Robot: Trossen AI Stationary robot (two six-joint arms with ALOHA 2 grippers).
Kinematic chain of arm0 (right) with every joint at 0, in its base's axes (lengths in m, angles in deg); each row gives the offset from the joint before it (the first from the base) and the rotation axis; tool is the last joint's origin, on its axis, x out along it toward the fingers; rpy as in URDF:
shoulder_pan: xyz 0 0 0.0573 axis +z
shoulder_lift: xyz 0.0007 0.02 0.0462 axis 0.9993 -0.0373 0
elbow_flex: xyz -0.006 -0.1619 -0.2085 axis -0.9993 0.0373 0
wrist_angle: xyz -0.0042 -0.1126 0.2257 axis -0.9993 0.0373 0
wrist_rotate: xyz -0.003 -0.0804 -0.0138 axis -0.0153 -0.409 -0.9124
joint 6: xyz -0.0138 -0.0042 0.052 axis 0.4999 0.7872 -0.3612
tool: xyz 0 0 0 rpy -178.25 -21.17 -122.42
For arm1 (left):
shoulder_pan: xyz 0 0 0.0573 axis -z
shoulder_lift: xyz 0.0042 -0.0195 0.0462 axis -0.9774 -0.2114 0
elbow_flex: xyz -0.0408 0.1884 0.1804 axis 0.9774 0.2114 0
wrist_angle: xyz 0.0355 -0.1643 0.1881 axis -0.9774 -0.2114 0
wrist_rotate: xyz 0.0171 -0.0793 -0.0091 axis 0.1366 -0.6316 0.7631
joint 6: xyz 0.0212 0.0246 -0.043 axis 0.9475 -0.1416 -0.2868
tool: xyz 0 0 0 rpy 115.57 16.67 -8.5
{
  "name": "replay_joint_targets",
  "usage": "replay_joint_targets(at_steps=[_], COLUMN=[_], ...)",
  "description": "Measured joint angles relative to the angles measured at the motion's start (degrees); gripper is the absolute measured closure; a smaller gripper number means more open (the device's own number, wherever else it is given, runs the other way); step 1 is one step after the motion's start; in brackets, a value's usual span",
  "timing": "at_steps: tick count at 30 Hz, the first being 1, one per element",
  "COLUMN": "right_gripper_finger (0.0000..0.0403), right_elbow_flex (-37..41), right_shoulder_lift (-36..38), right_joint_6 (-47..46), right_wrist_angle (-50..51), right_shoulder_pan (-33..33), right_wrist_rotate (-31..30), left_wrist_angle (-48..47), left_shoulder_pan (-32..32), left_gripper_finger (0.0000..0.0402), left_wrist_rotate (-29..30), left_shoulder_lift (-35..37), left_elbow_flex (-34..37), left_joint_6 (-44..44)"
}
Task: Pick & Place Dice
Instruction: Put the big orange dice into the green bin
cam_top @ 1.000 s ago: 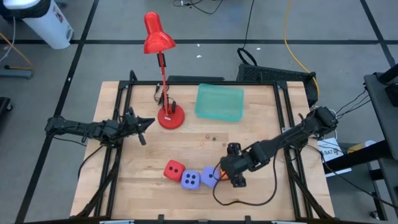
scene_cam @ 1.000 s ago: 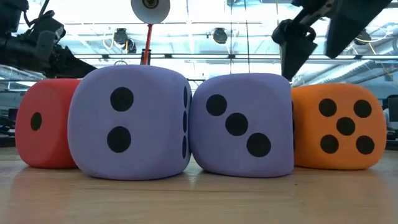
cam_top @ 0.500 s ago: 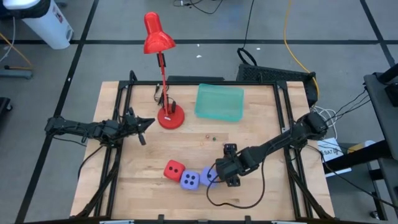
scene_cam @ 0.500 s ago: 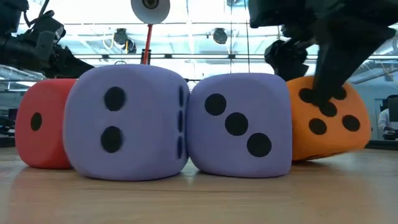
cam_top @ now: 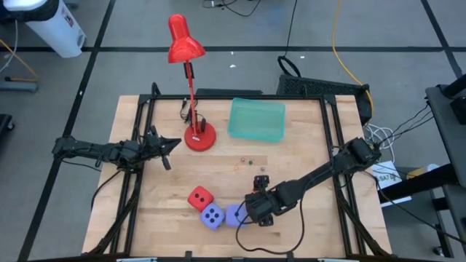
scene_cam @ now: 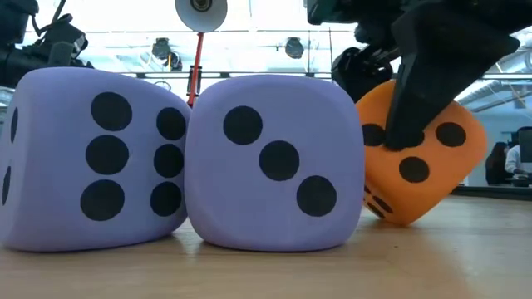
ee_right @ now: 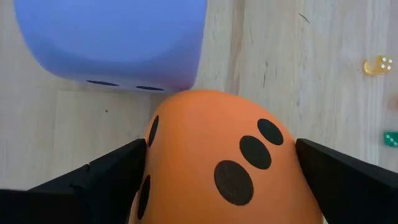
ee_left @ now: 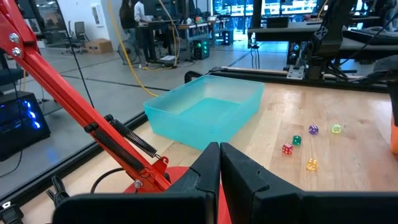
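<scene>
The orange die (ee_right: 217,155) sits between my right gripper's (ee_right: 221,168) fingers near the table's near edge, tilted in the low view (scene_cam: 416,158). In the high view my right gripper (cam_top: 258,208) covers it. One purple die (cam_top: 234,215) touches the orange one, and the second purple die (cam_top: 212,216) is next to it. The red die (cam_top: 200,198) rests on the table just beyond them and is hidden in the low view. My left gripper (cam_top: 164,145) hovers shut at the table's left, near the lamp base (cam_top: 199,137). My right gripper is open around the orange die, not yet gripping it, one finger (ee_right: 115,171) on each side and the other (ee_right: 339,171) across from it. The fingers come from above, slanting down (scene_cam: 416,91). The die is tilted, its lower corner (scene_cam: 405,220) at the table top or just above it.
A teal bin (cam_top: 257,120) stands at the far middle of the table. A red desk lamp (cam_top: 186,47) rises from its base. Several tiny coloured dice (cam_top: 247,161) lie scattered mid-table. A black frame (cam_top: 142,109) borders the table.
My right gripper has moved down around the orange die, still open. The orange die has tipped from flat onto a corner. The two purple dice were pushed left and turned; the red die shifted slightly left.
</scene>
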Motion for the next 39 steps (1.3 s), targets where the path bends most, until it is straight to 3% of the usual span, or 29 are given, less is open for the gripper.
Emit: replay_joint_targets(at_steps=[9,20,28,33,39], right_gripper_finger=[0.0071,0.0096,0.0161,0.0195,0.0203], right_elbow_flex=[-0.3,-9.8,-10.1,-10.2,-10.3], right_shoulder_lift=[7.7,9.3,9.4,11.8,16.3], right_joint_6=[-0.7,0.4,-0.3,-8.1,1.4], right_wrist_angle=[3.2,16.1,17.5,25.6,32.9], right_shoulder_pan=[0.5,3.5,3.1,1.7,-0.4], right_wrist_rotate=[-1.9,-13.8,-15.1,-14.9,-10.0], left_wrist_angle=[0.2,0.5,0.6,0.6,0.3], left_shoulder_pan=[0.0,0.0,0.0,0.0,0.0], left_gripper_finger=[0.038,0.038,0.038,0.038,0.038], left_wrist_rotate=[0.0,0.0,0.0,0.0,0.1], left_shoulder_lift=[0.0,0.0,0.0,0.0,0.0], left_elbow_flex=[0.0,0.0,0.0,0.0,0.0], left_joint_6=[-0.4,-0.6,-0.8,-1.1,-1.2])
